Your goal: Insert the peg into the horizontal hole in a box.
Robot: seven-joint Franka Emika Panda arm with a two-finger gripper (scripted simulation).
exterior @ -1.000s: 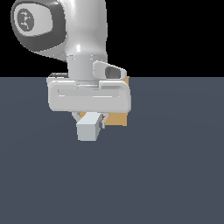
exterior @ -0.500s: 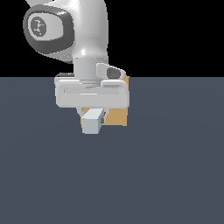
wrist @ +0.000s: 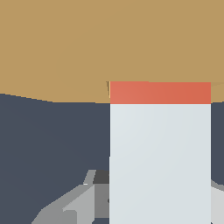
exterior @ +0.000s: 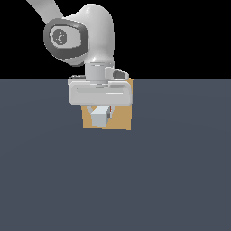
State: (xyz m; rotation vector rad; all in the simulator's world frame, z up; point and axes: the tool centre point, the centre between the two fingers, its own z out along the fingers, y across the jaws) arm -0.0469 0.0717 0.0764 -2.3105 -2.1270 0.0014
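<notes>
The gripper (exterior: 100,113) hangs directly in front of the box (exterior: 121,118), its broad white hand body covering the upper part of the box's tan face. Its fingers are pinched onto the peg (wrist: 160,153); in the wrist view one grey finger (wrist: 72,205) shows beside the white shaft, and the far one is mostly hidden behind the bar. In the exterior view the peg (exterior: 99,117) appears end-on as a pale square block just under the hand, set against the box's face, with a tiny fleck of red beside it.

From the wrist view the peg runs lengthwise away from the camera toward the box (wrist: 87,48). Most of the shaft is pale grey-white, and only a short orange-red band shows at the far end, where it meets the tan face. A thin darker edge shows at the corner where that band meets the box, which looks like the rim of the hole (wrist: 108,89); the opening itself is otherwise covered by the peg, so how deep the tip sits cannot be told. The peg looks level and square to the face.

The box stands on the dark blue-grey floor (exterior: 180,171), which spreads out on all sides of it. Above the box, the white arm (exterior: 92,31) rises and bends toward the exterior view's left
</notes>
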